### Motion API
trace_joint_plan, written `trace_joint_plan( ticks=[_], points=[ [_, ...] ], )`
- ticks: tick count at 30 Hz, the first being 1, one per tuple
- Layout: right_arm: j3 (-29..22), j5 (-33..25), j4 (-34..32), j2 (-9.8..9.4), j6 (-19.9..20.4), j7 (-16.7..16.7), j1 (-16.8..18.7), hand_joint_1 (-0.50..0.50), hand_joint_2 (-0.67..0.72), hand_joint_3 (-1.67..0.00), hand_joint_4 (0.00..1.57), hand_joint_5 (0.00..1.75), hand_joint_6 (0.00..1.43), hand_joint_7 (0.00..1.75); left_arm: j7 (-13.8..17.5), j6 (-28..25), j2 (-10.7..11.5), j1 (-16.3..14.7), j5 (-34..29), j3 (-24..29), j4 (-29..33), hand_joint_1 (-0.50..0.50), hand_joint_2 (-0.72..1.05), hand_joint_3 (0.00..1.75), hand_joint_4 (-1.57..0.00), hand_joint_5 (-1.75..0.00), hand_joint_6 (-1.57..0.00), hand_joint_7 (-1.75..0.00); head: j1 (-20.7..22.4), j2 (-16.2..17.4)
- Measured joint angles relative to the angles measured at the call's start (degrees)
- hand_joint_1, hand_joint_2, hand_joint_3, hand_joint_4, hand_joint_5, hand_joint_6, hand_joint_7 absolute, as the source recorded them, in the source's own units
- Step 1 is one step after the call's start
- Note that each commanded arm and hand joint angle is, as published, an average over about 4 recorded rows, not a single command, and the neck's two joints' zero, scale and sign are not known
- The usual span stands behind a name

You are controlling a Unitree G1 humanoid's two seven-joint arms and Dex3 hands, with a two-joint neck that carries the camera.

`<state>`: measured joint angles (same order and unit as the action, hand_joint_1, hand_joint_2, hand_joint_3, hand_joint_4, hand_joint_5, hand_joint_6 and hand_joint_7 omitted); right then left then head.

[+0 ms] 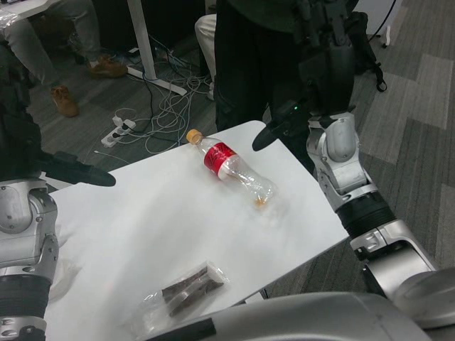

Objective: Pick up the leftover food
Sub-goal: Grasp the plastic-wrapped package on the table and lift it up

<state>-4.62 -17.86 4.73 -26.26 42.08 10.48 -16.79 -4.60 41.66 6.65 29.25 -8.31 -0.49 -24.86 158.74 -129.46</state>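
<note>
Both hands raised, nothing held, reach not yet begun.
Left hand (28,142) and right hand (313,78) spread wide; next, lowering onto wrapped leftover food (186,288) near table (142,220) front edge.

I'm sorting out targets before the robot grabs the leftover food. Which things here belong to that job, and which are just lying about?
For the job:
- food packet, near table edge
- left robot hand, raised at table's left
- right robot hand, raised beyond table's far corner

Lying about:
- bottle, on its side
- power strip, on floor
</note>
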Motion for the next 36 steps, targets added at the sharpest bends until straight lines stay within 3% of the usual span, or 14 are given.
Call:
trace_joint_plan(
  ticks=[3, 8, 12, 16, 21, 26, 30, 33, 36],
  points=[
    [0.22, 0.15, 0.0, -0.04, -0.02, 0.0, 0.0, -0.33, 0.47, 0.0, 0.0, 0.0, 0.0, 0.0, 0.0, 0.02, 0.01, 0.0, 0.01, 0.02, -0.08, -0.5, -0.55, 0.0, 0.0, 0.0, 0.0, 0.0, 2.2, 1.82],
    [3.45, 1.26, 0.06, -1.33, -0.12, -0.02, 0.02, -0.33, 0.42, 0.0, 0.0, 0.0, 0.0, 0.0, -0.01, 0.07, 0.01, -0.21, 0.06, 0.82, -0.17, -0.5, -0.48, 0.0, 0.0, 0.0, 0.0, 0.0, 9.21, 7.83],
    [9.41, 1.84, 0.41, -3.13, -0.16, -0.09, 0.1, -0.3, 0.41, 0.0, 0.0, 0.0, 0.0, 0.0, -0.09, 0.16, 0.03, -2.32, 0.09, 2.06, -0.19, -0.5, -0.46, 0.0, 0.0, 0.0, 0.0, 0.0, 13.38, 12.57],
    [17.08, 2.04, 0.13, -5.95, -0.11, 0.05, 0.25, -0.29, 0.34, 0.0, 0.0, 0.0, 0.0, 0.0, -0.16, 0.15, 0.03, -4.46, 0.09, 3.26, -0.24, -0.5, -0.46, 0.0, 0.0, 0.0, 0.0, 0.0, 14.74, 14.27],
    [26.71, 2.19, -4.87, -11.66, -0.45, 1.15, 1.1, -0.29, 0.3, 0.0, 0.0, 0.0, 0.0, 0.0, -0.15, 0.23, 0.15, -4.59, 0.09, 3.97, -3.27, -0.5, -0.46, 0.0, 0.0, 0.0, 0.0, 0.0, 14.06, 14.94],
    [31.84, 4.41, -7.03, -15.39, -0.67, 2.47, 2.52, -0.25, 0.25, 0.0, 0.0, 0.0, 0.0, 0.0, -0.06, 0.4, 0.35, -4.19, 0.05, 4.11, -6.35, -0.5, -0.46, 0.0, 0.0, 0.0, 0.0, 0.0, 13.49, 13.82],
    [37.01, 5.96, -7.15, -18.64, -0.95, 1.54, 2.51, -0.3, 0.14, -0.08, 0.0, 0.0, 0.0, 0.0, 0.49, 0.55, 0.75, -3.08, -0.01, 4.1, -8.63, -0.5, -0.46, 0.0, 0.0, 0.0, 0.0, 0.0, 13.49, 12.43],
    [43.05, 6.86, -6.97, -21.72, -1.42, -0.89, 0.08, -0.32, 0.06, -0.06, 0.0, 0.0, 0.0, 0.0, 1.18, 0.58, 1.37, -1.64, -0.03, 4.08, -10.43, -0.5, -0.46, 0.0, 0.0, 0.0, 0.0, 0.0, 13.12, 10.67],
    [48.61, 7.31, -6.71, -24.13, -2.76, -4.11, -4.07, -0.27, 0.03, -0.04, 0.0, 0.0, 0.0, 0.0, 1.79, 0.23, 2.49, -0.34, -0.1, 3.76, -12.15, -0.5, -0.46, 0.0, 0.0, 0.0, 0.0, 0.0, 12.28, 9.32]
  ],
)
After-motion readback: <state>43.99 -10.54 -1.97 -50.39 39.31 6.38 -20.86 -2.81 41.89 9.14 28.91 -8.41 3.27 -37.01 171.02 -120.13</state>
